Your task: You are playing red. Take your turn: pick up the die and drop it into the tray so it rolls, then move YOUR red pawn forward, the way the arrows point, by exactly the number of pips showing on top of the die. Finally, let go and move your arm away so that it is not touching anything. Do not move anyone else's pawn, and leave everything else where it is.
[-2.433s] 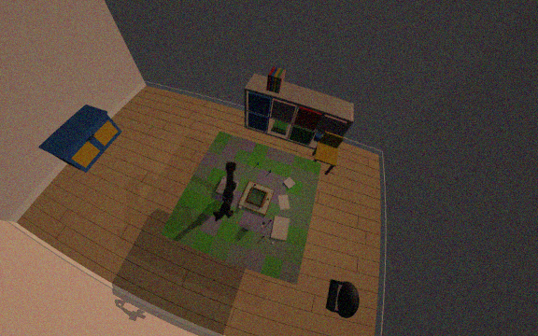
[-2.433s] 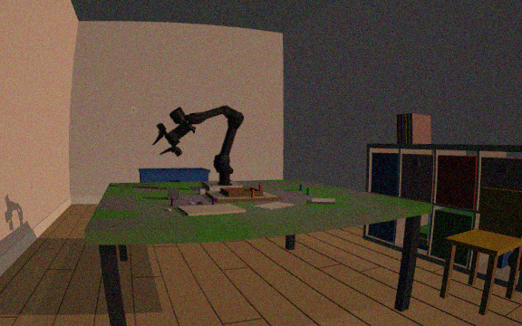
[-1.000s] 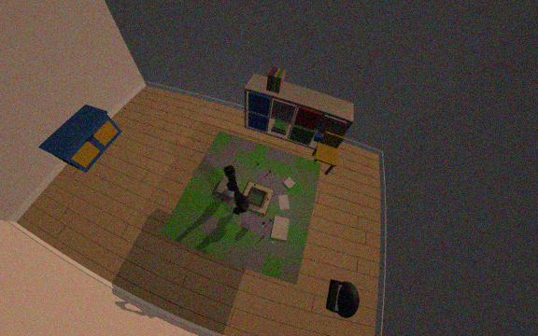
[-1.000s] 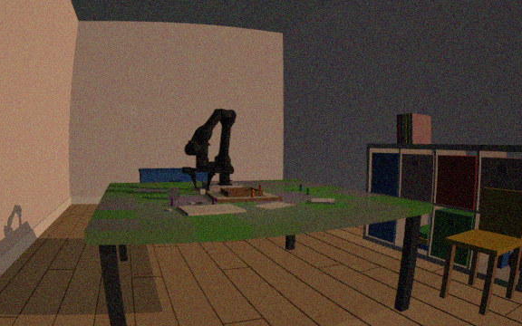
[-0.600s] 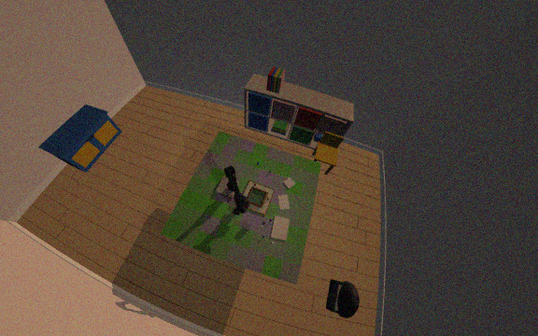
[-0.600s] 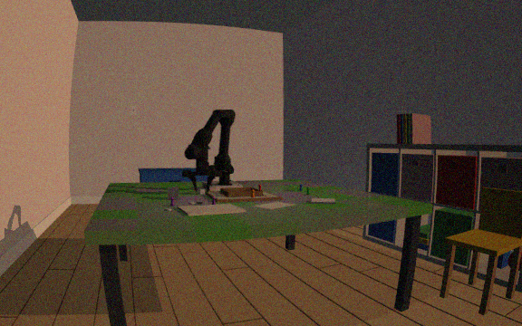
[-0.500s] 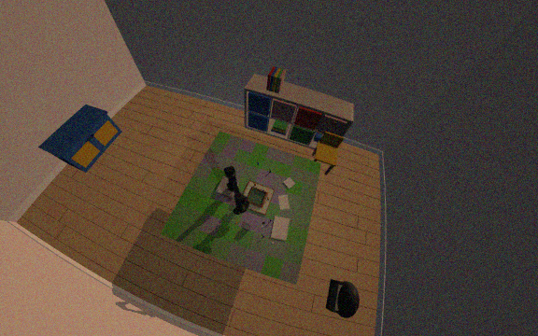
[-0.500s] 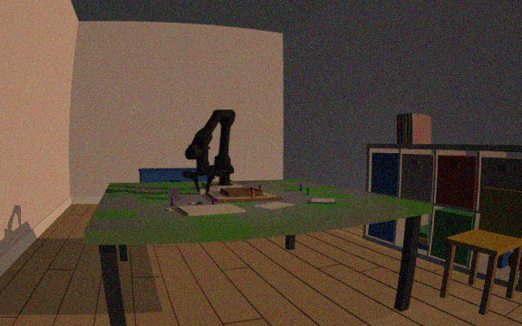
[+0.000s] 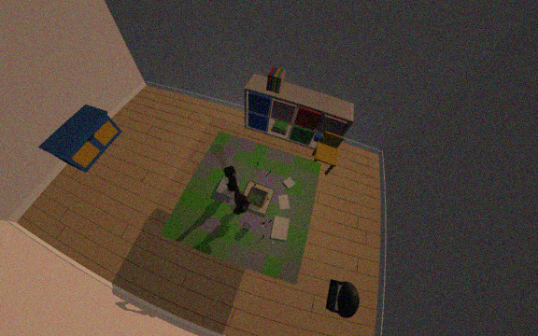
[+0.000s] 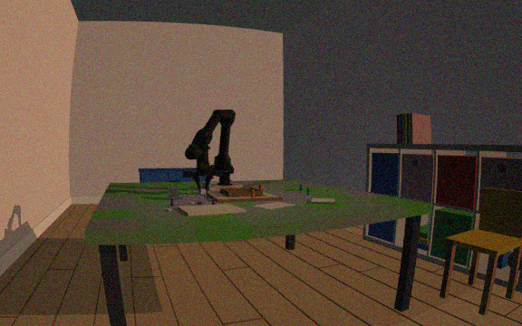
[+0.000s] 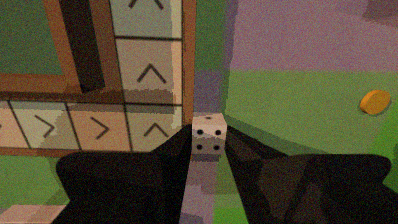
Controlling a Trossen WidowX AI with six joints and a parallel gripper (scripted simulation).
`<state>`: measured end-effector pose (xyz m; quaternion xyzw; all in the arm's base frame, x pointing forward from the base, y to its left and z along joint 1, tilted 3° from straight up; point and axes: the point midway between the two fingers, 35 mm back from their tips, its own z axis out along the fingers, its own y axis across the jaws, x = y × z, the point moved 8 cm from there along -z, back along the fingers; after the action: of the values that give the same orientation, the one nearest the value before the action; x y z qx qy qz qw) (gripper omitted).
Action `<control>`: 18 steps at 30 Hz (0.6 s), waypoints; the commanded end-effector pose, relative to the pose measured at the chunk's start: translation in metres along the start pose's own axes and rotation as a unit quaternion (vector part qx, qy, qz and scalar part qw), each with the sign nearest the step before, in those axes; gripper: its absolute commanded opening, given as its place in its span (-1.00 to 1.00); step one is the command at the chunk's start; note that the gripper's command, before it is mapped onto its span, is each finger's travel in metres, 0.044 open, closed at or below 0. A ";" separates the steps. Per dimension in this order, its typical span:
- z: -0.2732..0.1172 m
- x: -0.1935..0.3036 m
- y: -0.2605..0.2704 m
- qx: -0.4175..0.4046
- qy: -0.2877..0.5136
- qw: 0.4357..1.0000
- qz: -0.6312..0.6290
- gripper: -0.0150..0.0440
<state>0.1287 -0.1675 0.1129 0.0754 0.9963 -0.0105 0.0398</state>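
Note:
My gripper (image 11: 207, 129) (image 10: 203, 192) is shut on the white die (image 11: 208, 135), just outside a corner of the game board (image 11: 162, 50) (image 10: 271, 197) (image 9: 269, 191). One face of the die shows four pips in the wrist view; whether it is clear of the table cannot be told. The tray (image 11: 37, 82) (image 10: 236, 192), with wooden walls and a green floor, sits in the middle of the board, up and left of the gripper in the wrist view. A small red pawn (image 10: 260, 186) stands on the board's right side in the exterior view; its exact square cannot be told.
An orange pawn (image 10: 253, 193) stands near the red one. An orange disc (image 11: 375, 102) lies right of the gripper. Purple pawns (image 10: 172, 201) (image 10: 213, 201), a blue pawn (image 10: 301, 186) and a green pawn (image 10: 307, 191) stand off the board. Pale flat pieces (image 9: 280, 228) (image 9: 283, 202) (image 9: 289, 182) lie beyond it.

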 end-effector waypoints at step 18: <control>-0.106 -0.003 0.004 0.008 0.004 1.000 0.002 -0.49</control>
<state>0.1261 -0.1644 0.1996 0.0758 0.9965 -0.0134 0.0341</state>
